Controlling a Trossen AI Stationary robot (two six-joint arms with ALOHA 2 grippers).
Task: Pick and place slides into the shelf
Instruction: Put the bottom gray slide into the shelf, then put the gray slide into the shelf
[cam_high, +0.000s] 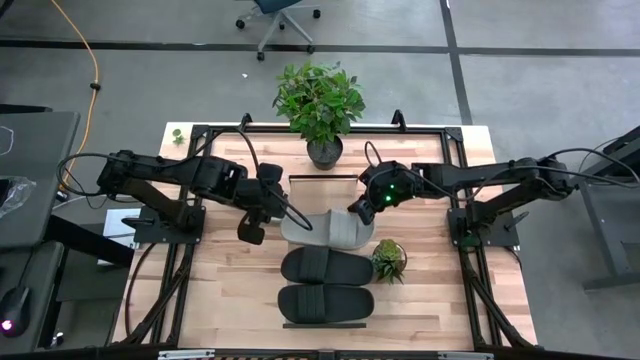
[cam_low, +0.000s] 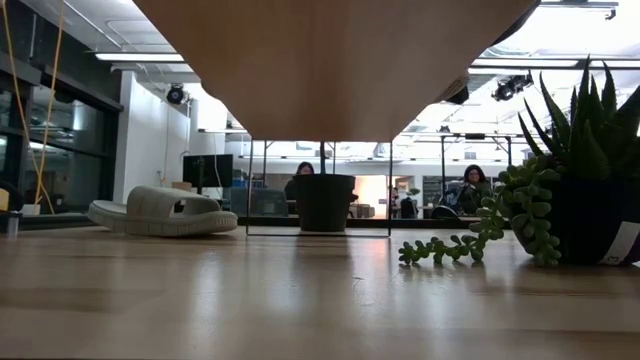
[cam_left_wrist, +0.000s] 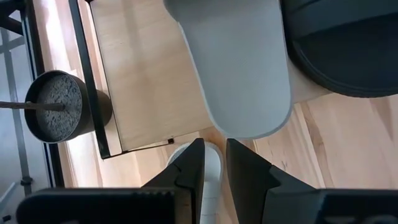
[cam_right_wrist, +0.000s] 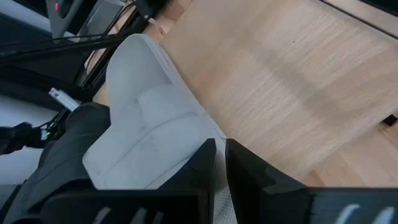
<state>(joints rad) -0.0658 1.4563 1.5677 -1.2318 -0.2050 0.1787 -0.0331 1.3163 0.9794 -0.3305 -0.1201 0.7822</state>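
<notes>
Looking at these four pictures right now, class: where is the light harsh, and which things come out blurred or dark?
Low view: bright ceiling lights and windows behind leave the potted plant's pot and the succulent dark, and the board overhead is soft. Left wrist view: the grey slide looms close and featureless. Right wrist view: the grey slide is soft. High view: even light, faint shadows.

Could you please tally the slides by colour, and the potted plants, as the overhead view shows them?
Black slides: 2
Grey slides: 2
Potted plants: 2, a leafy one and a small succulent
Total: 6
</notes>
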